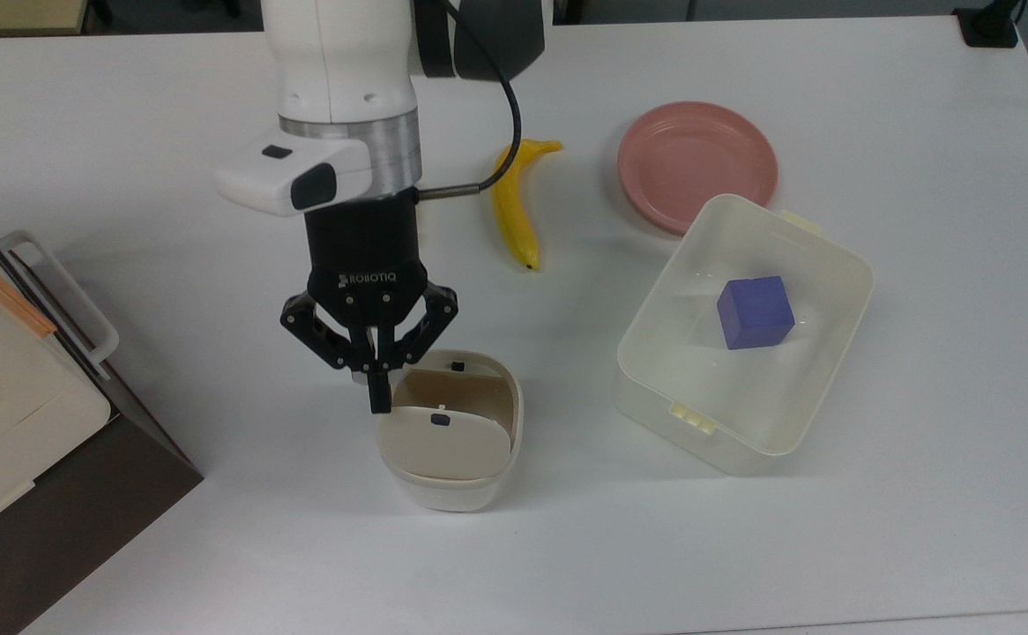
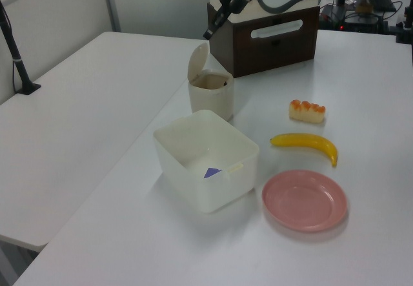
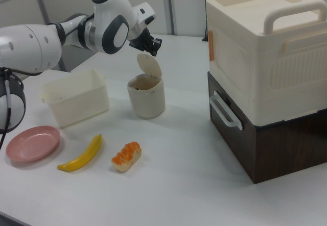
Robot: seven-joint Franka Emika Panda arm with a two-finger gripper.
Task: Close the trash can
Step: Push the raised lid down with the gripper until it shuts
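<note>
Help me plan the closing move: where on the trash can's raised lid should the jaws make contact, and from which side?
Judging by its pose, the lid stands raised on its hinge above the trash can. Best contact is its upper free edge, from the outer face away from the opening, pushing toward the opening. The gripper hovers just above it.

One legible marking noted: the brand name "ROBOTIQ" in white capitals on the black body of the gripper (image 1: 379, 388), seen in the top view.
</note>
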